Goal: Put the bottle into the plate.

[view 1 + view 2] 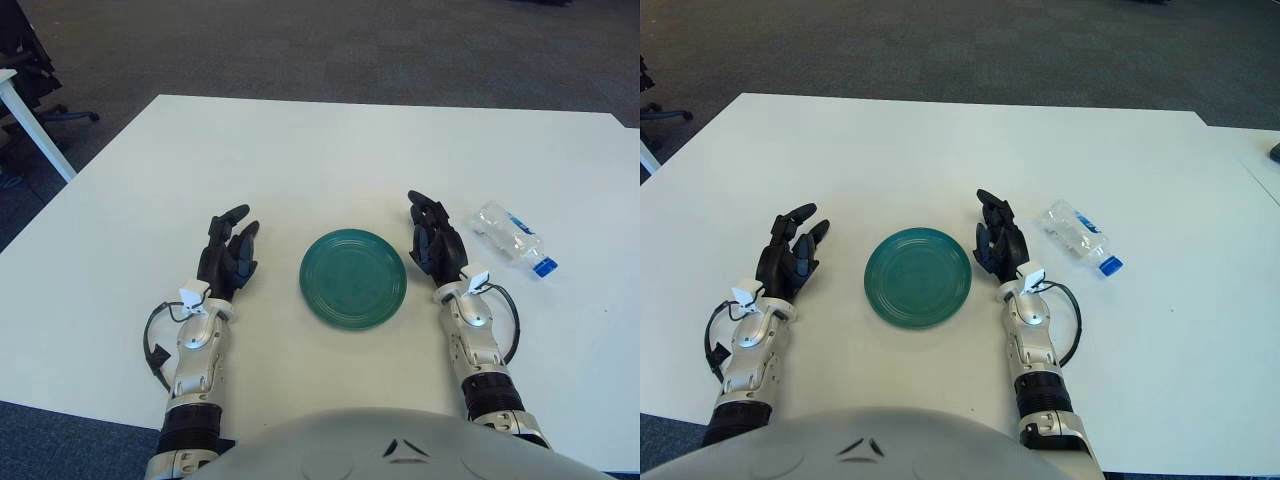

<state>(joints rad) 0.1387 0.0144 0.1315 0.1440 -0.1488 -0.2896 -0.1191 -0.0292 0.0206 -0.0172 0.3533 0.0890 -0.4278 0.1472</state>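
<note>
- My left hand (pixel 228 255) is showing left of the plate, apart from it, fingers (pixel 233 216) loosely spread and grasping nothing; I am judging it to be idle for this job.
- The green plate (pixel 353 277) is sitting bare in the middle of the white worktop (pixel 300 150), between my two hands, with nothing in it.
- My right hand (pixel 434 240) is hovering just right of the plate's rim, fingers (pixel 420 203) released and grasping nothing.
- The bottle (pixel 511 236) is lying on its side further right, blue cap (pixel 544 266) pointing toward the near right, near my right hand but not touching it.
- I am judging the task to be at its very start: no reach is made, nothing is lifted.
- The next move is calling for my right hand to swing rightward over the bottle, close around its clear body, lift it, and carry it left across to the plate.
- Room is looking generous: the stretch between bottle and plate is open, and the worktop's right edge is lying well beyond the bottle, though a lying bottle could roll if nudged.
</note>
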